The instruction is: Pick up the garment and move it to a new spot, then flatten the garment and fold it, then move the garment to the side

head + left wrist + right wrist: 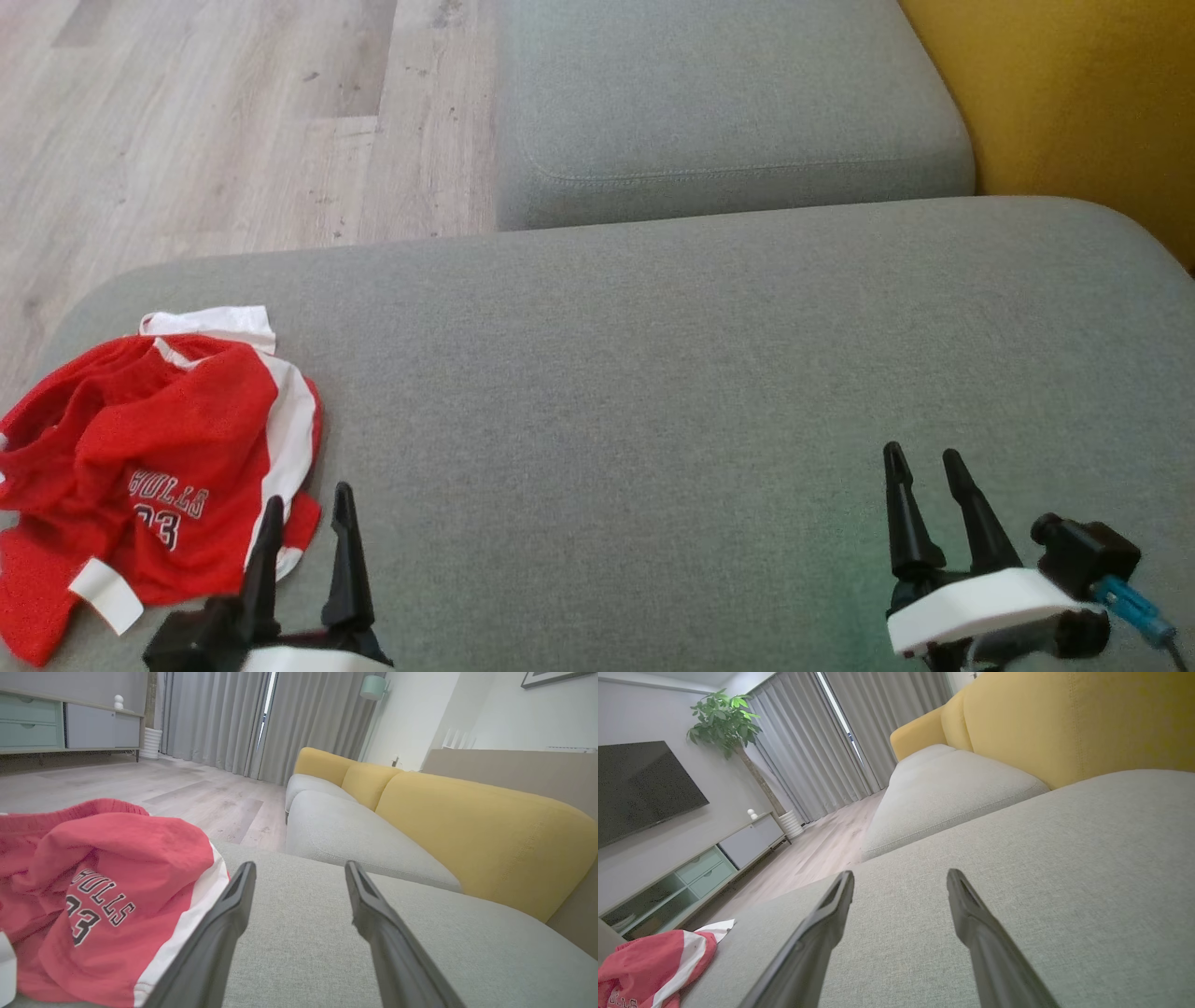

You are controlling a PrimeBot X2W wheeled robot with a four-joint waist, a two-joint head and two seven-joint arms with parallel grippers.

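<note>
Garment: crumpled red-and-white mesh jersey point(149, 467), nine o'clock on grey fabric sofa seat point(653, 373).
Left pincer point(308, 499): spread, empty, at its edge.
Right pincer point(924, 455): spread, empty.
Advice: pinch a raised fold.

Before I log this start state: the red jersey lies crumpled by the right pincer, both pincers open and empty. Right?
Not quite: the head view shows the jersey by the left pincer, not the right pincer. Both are open and empty.

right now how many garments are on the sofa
1: a crumpled red and white Bulls garment at the left end of the near grey seat cushion, next to the open left tool. Whether another lies hidden beneath it, I can't tell.
</note>
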